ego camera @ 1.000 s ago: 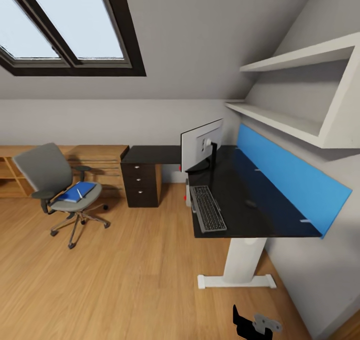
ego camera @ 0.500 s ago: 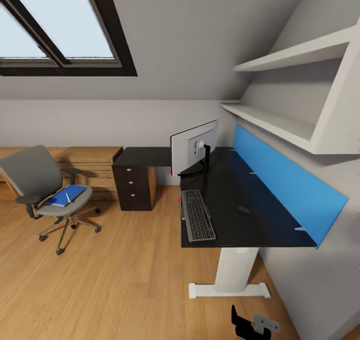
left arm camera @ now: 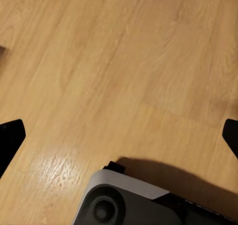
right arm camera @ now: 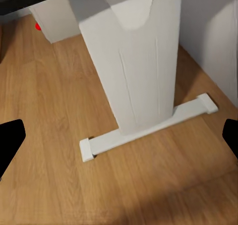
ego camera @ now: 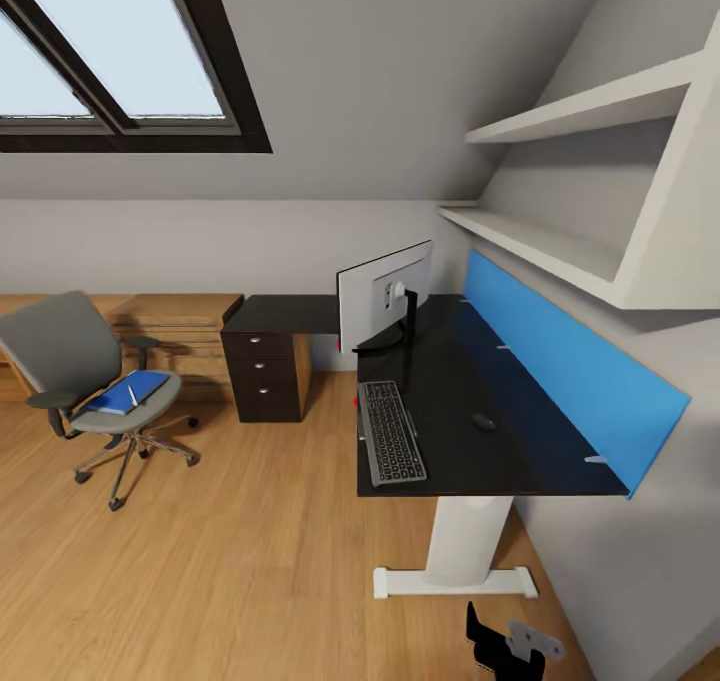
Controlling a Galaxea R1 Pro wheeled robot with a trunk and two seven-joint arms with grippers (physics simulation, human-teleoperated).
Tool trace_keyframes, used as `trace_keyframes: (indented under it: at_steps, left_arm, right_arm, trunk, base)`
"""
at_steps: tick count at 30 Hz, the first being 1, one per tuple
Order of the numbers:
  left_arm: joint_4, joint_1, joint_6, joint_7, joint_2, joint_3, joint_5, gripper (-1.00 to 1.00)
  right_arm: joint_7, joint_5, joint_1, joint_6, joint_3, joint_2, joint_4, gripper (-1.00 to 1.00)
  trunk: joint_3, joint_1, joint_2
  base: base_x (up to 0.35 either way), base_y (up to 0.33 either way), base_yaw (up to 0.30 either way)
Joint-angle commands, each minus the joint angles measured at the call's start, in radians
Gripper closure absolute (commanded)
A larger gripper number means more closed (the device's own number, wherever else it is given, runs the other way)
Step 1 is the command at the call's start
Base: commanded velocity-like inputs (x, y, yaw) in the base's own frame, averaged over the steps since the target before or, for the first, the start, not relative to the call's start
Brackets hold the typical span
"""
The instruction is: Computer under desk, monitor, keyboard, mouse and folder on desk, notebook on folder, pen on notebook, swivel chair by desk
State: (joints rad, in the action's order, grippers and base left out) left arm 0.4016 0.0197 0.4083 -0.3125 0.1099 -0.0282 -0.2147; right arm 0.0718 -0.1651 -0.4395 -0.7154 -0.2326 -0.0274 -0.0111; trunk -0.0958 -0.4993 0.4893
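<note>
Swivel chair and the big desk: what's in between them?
In the head view, a dark drawer cabinet stands by the wall between the swivel chair and the desk. Nearer the camera, only bare wooden floor lies between them.

Open wood floor [ego camera: 230, 561] lies between the chair [ego camera: 85, 381] and the desk [ego camera: 470, 431], so the desk's near side can be approached freely. On the desktop the keyboard [ego camera: 391, 445] takes the front-left edge, the monitor [ego camera: 385, 296] blocks the far left corner and a small mouse [ego camera: 484, 422] sits mid-desk, leaving bare surface to the right up to the blue panel [ego camera: 570, 381]. A shelf [ego camera: 545, 246] overhangs the desk's back, and the white leg [right arm camera: 136, 61] stands below.
</note>
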Motion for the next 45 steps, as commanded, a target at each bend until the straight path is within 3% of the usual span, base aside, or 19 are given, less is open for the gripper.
trace_keyframes:
  at_steps: [1, 10, 14, 20, 21, 24, 25, 27, 28, 32, 33, 34, 38, 45]
  left_arm:
    - [0.002, 0.0, 0.002, -0.004, 0.0, -0.003, -0.006, -1.0]
    - [0.002, 0.0, 0.004, -0.005, -0.001, -0.002, -0.005, -1.0]
    - [0.002, 0.0, 0.004, -0.005, -0.001, -0.002, -0.005, -1.0]
    - [0.002, 0.0, 0.004, -0.006, -0.005, -0.002, -0.005, -1.0]
    - [0.002, 0.0, 0.004, -0.006, -0.007, -0.002, -0.005, -1.0]
    - [0.002, 0.0, 0.005, -0.006, -0.009, -0.002, -0.005, -1.0]
    - [0.002, 0.0, 0.005, -0.006, -0.009, -0.002, -0.005, -1.0]
    - [0.002, 0.0, 0.006, -0.006, -0.009, -0.002, -0.005, -1.0]
    - [0.002, 0.0, 0.006, -0.006, -0.01, -0.002, -0.005, -1.0]
    - [0.002, 0.0, 0.007, -0.007, -0.011, -0.002, -0.005, -1.0]
    - [0.002, 0.0, 0.007, -0.006, -0.011, -0.002, -0.005, -1.0]
    - [0.002, 0.0, 0.007, -0.005, -0.012, -0.002, -0.004, -1.0]
    - [0.002, 0.0, 0.006, -0.003, -0.011, -0.002, -0.003, -1.0]
    - [0.002, 0.0, 0.005, -0.001, -0.01, -0.002, -0.003, -1.0]
  right_arm:
    - [0.007, -0.015, -0.001, -0.003, -0.002, 0.001, -0.013, -1.0]
    - [-0.012, -0.129, -0.001, 0.028, -0.018, 0.002, -0.294, -1.0]
    - [-0.058, -0.148, -0.001, 0.117, -0.016, 0.001, -0.409, -1.0]
    - [-0.154, -0.152, -0.004, 0.37, -0.014, 0.002, -0.605, -1.0]
    - [-0.177, -0.152, -0.006, 0.455, -0.013, 0.003, -0.662, -1.0]
    - [-0.206, -0.15, -0.014, 0.587, -0.012, 0.003, -0.727, -1.0]
    - [-0.222, -0.149, -0.029, 0.678, -0.012, 0.003, -0.753, -1.0]
    - [-0.237, -0.147, -0.058, 0.768, -0.011, 0.003, -0.768, -1.0]
    - [-0.25, -0.146, -0.118, 0.882, -0.01, 0.003, -0.764, -1.0]
    - [-0.259, -0.137, -0.199, 0.973, 0.011, 0.001, -0.693, -1.0]
    - [-0.264, -0.093, -0.226, 0.999, 0.076, -0.001, -0.64, -1.0]
    - [-0.266, -0.066, -0.233, 1.006, 0.112, -0.001, -0.627, -1.0]
    - [-0.286, -0.02, -0.243, 1.02, 0.174, -0.003, -0.606, -1.0]
    - [-0.29, -0.022, -0.244, 1.019, 0.18, -0.013, -0.606, -1.0]
  trunk:
    - [-0.002, 0.0, 0.002]
    - [-0.002, 0.0, 0.002]
    - [-0.002, 0.0, 0.002]
    - [-0.002, 0.0, 0.002]
    - [-0.002, 0.0, 0.002]
    - [-0.002, 0.0, 0.002]
    - [-0.002, 0.0, 0.002]
    - [-0.002, 0.0, 0.002]
    - [-0.002, 0.0, 0.002]
    - [-0.002, 0.0, 0.002]
    - [-0.002, 0.0, 0.002]
    - [-0.002, 0.0, 0.002]
    - [-0.002, 0.0, 0.002]
    - [-0.002, 0.0, 0.002]
  base:
    - [0.0, -0.003, 0.0]
    - [0.0, -0.001, 0.0]
    - [0.0, 0.0, 0.0]
    - [0.0, 0.0, 0.0]
    - [0.0, 0.0, 0.0]
    - [0.0, 0.0, 0.0]
    - [0.0, 0.0, 0.0]
    - [0.0, 0.0, 0.0]
    - [0.0, 0.0, 0.0]
    - [0.006, 0.0, 0.0]
    - [0.133, 0.0, 0.0]
    - [0.202, 0.0, 0.0]
    - [0.266, 0.0, 0.0]
    - [0.323, 0.0, 0.0]
